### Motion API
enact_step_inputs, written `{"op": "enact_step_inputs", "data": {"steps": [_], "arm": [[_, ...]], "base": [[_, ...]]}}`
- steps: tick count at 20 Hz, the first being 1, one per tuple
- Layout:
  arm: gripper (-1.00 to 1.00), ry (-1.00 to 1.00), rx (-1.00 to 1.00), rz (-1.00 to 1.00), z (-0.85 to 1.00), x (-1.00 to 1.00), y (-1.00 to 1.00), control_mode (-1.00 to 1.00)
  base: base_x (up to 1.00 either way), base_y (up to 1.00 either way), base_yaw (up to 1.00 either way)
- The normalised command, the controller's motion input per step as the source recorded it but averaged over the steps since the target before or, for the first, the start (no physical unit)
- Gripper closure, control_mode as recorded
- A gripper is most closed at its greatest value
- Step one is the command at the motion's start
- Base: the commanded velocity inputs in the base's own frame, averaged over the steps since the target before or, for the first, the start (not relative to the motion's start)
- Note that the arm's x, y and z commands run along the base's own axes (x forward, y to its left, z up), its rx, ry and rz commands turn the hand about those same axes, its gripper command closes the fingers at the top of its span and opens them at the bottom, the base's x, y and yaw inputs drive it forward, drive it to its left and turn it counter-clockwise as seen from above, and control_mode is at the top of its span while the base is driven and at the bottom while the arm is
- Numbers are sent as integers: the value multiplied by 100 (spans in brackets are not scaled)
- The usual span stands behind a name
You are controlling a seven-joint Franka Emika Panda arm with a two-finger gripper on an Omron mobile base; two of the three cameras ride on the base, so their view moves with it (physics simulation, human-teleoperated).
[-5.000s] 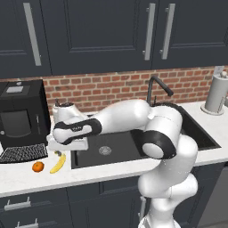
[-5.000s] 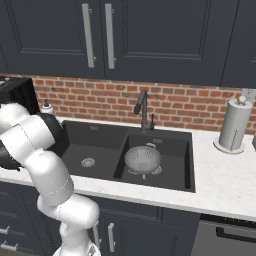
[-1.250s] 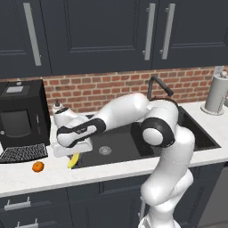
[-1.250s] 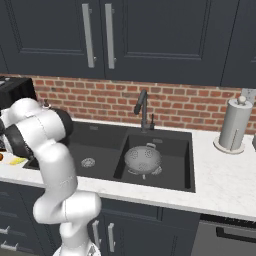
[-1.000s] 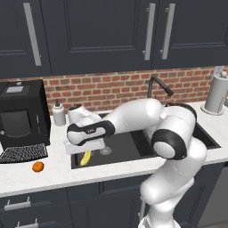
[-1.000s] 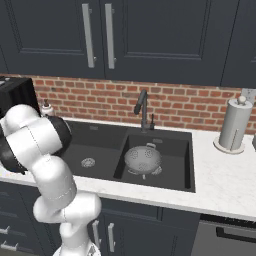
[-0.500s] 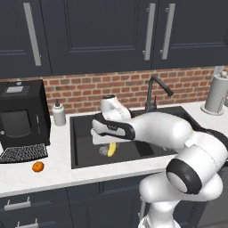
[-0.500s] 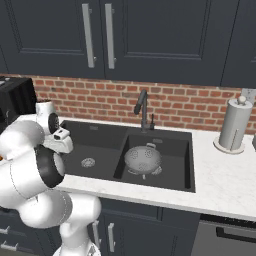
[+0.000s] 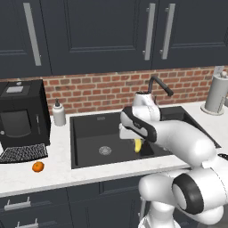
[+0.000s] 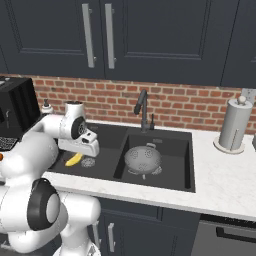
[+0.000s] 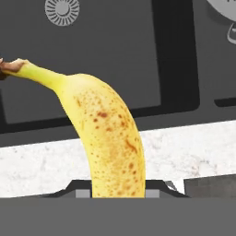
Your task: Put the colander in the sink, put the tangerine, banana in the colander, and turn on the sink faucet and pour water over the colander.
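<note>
My gripper [image 9: 136, 139] is shut on the yellow banana [image 9: 138, 145], which hangs in the air over the left basin of the black sink [image 9: 89, 133]. In the hand view the banana [image 11: 108, 133] rises from between the fingertips [image 11: 154, 186], its stem pointing up-left, with the sink's front rim and the left drain [image 11: 62, 8] behind it. The silvery colander [image 10: 143, 159] sits in the right basin, to the right of the gripper [image 10: 82, 152]. The tangerine [image 9: 38, 166] lies on the counter left of the sink. The dark faucet [image 10: 142, 110] stands behind the sink; no water runs.
A black coffee machine [image 9: 20, 120] stands at the far left, with a white soap dispenser [image 9: 59, 113] beside it. A paper towel roll [image 10: 234, 125] stands on the counter right of the sink. Brick wall and dark cabinets rise behind.
The arm has swung right from the sink's left edge, carrying the banana out over the left basin toward the divider. The tangerine and colander have stayed put.
</note>
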Motion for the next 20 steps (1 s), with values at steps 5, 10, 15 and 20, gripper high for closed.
{"op": "enact_step_inputs", "data": {"steps": [5, 10, 15, 20], "arm": [[100, 0, 1, -2, 1, 7, -100, -100], [100, 0, 0, -3, 0, 20, -100, -100], [100, -6, 3, -2, 0, 62, -61, -100], [100, -16, 10, 2, -11, 70, -30, -100]], "base": [[0, 0, 0], [0, 0, 0], [0, 0, 0], [0, 0, 0]]}}
